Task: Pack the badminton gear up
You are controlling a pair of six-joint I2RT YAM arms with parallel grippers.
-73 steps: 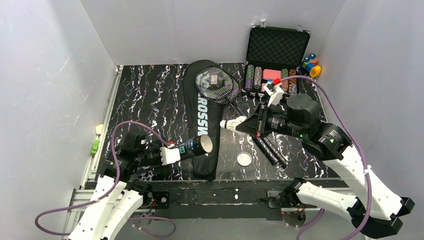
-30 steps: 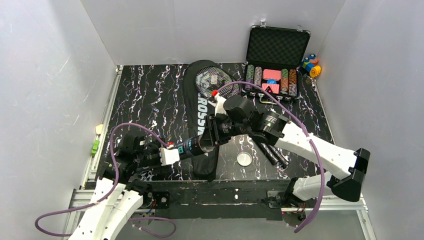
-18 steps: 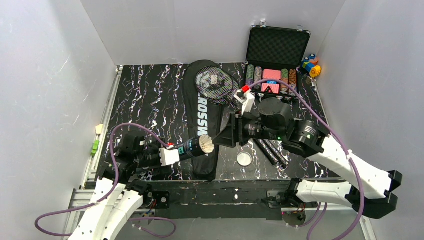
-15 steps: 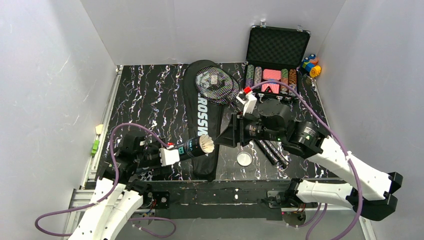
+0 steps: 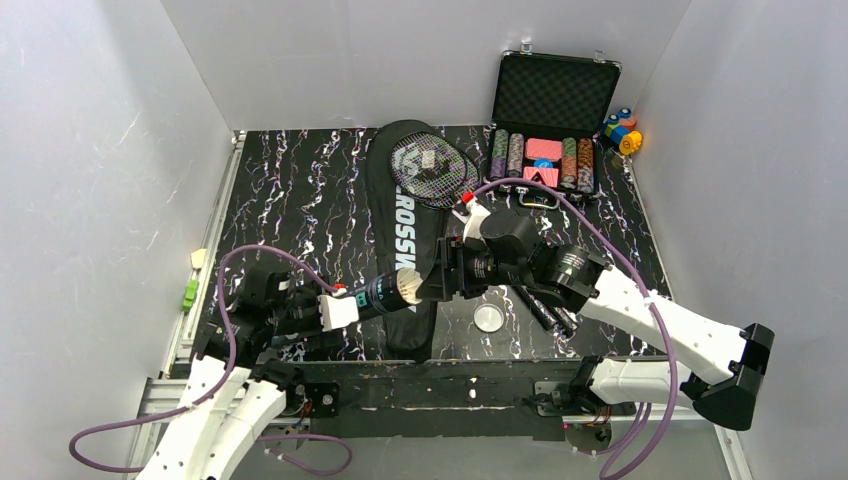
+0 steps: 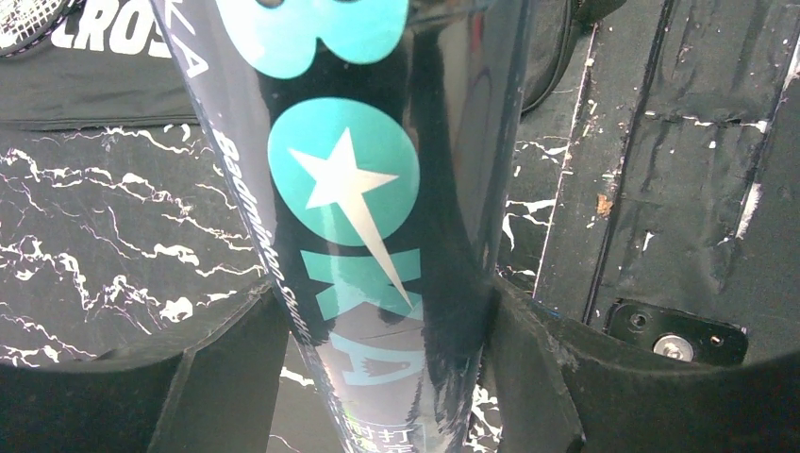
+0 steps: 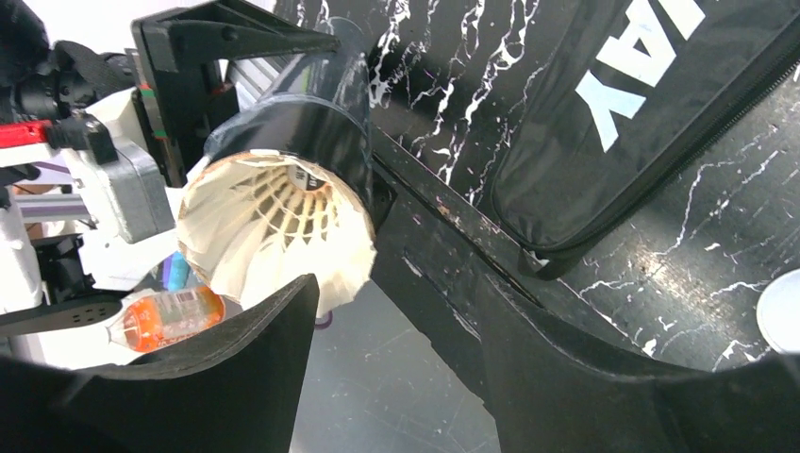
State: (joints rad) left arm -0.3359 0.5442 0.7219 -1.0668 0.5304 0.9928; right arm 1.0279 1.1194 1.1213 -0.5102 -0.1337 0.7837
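The step in hand looks like loading the tube. The left gripper point(image 6: 387, 311) is clamped around the long dark tube with teal lettering point(image 5: 383, 293), holding it low in the frame, left of centre, and tilted so its open mouth points up and right. A white feather shuttlecock point(image 7: 274, 231) sits in that mouth with its skirt flaring outward, only partly in. The right gripper point(image 7: 396, 283) hovers just at the mouth with its jaws spread wide and nothing between them; the feathers lie just beside one finger, and I cannot tell whether they touch. Whether other shuttlecocks sit deeper inside is hidden.

The next move probably calls for a gentle push on the skirt's rim to seat the shuttlecock; then the round white lid point(image 5: 488, 318), lying flat low in the frame right of centre, has to be picked up and fitted; the feathers would crush easily under a hard press.

The long black "CROSSWAY" bag point(image 5: 398, 215) lies lengthwise down the middle; the thin black racquets point(image 5: 432, 168) rest with their heads on its upper end, unpacked.

The table point(image 5: 300, 190) is black with white marbled veins; plain pale walls point(image 5: 400, 60) close it in on three sides; an open black case of poker chips point(image 5: 550, 110) and small coloured blocks point(image 5: 622, 130) stand at the upper right.
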